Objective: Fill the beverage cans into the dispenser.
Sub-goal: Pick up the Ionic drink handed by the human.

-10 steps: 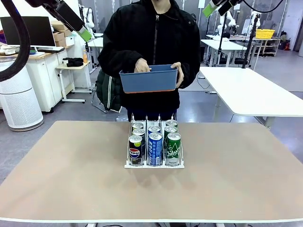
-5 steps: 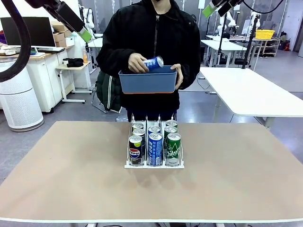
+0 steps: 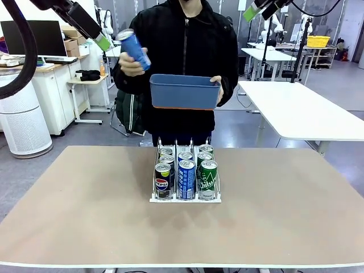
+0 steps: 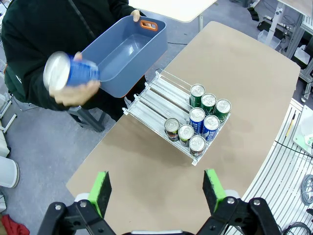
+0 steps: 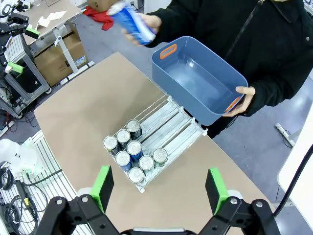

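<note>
The white dispenser (image 3: 185,199) stands mid-table with several cans in its three lanes: a black Pepsi can (image 3: 162,181), a blue can (image 3: 186,179) and a green can (image 3: 208,179) at the front. From above, the cans (image 4: 198,127) (image 5: 131,156) crowd the front end and the rear rails (image 4: 156,98) (image 5: 171,122) are bare. The person's hand holds another blue can (image 3: 134,50) (image 4: 68,73) (image 5: 131,22) up beside a blue tub (image 3: 185,91). My left gripper (image 4: 156,186) (image 3: 102,41) and right gripper (image 5: 160,187) (image 3: 250,11) hang high, open and holding nothing.
The person stands at the far table edge, the other hand gripping the tub's end (image 5: 239,98); the tub looks empty inside (image 4: 122,54). Bare tan tabletop (image 3: 74,210) stretches to both sides of the rack. Another white table (image 3: 296,108) stands behind on the right.
The person's hand took the blue can out of the tub and raised it up toward picture left. The tub shifted slightly, now held by one hand. Both arms stayed still.
</note>
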